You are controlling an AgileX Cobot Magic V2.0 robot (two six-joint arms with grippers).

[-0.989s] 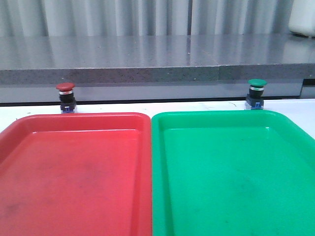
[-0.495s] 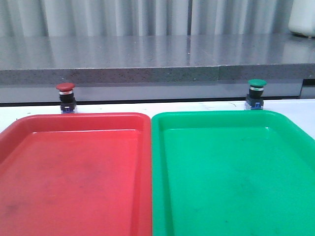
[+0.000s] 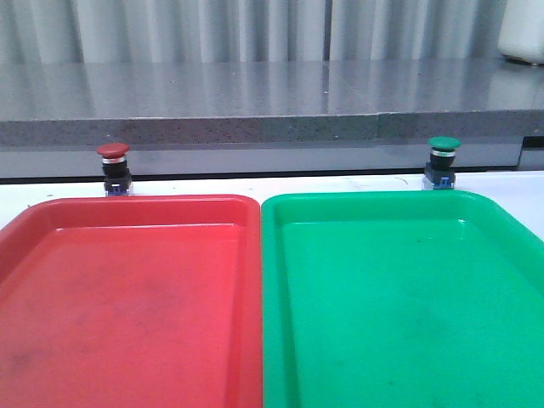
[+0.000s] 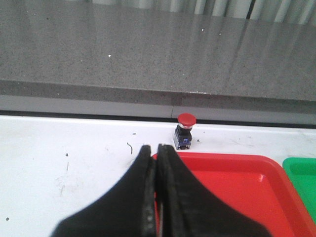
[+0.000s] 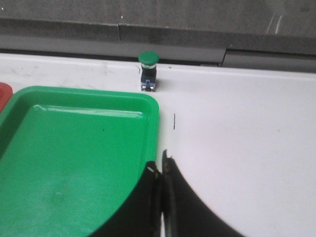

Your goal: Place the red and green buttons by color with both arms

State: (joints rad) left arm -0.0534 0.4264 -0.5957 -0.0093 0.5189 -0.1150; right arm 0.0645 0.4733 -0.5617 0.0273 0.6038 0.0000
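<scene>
The red button (image 3: 114,169) stands upright on the white table just behind the red tray (image 3: 127,297). The green button (image 3: 442,161) stands upright just behind the green tray (image 3: 399,297). Neither arm shows in the front view. In the left wrist view my left gripper (image 4: 154,148) is shut and empty, over the red tray's near-left corner, well short of the red button (image 4: 185,131). In the right wrist view my right gripper (image 5: 160,165) is shut and empty, at the green tray's edge (image 5: 153,123), well short of the green button (image 5: 148,71).
A raised grey stone ledge (image 3: 272,102) runs along the back of the table, right behind both buttons. A white container (image 3: 523,30) stands on it at the far right. Bare white table (image 5: 247,138) lies to the right of the green tray.
</scene>
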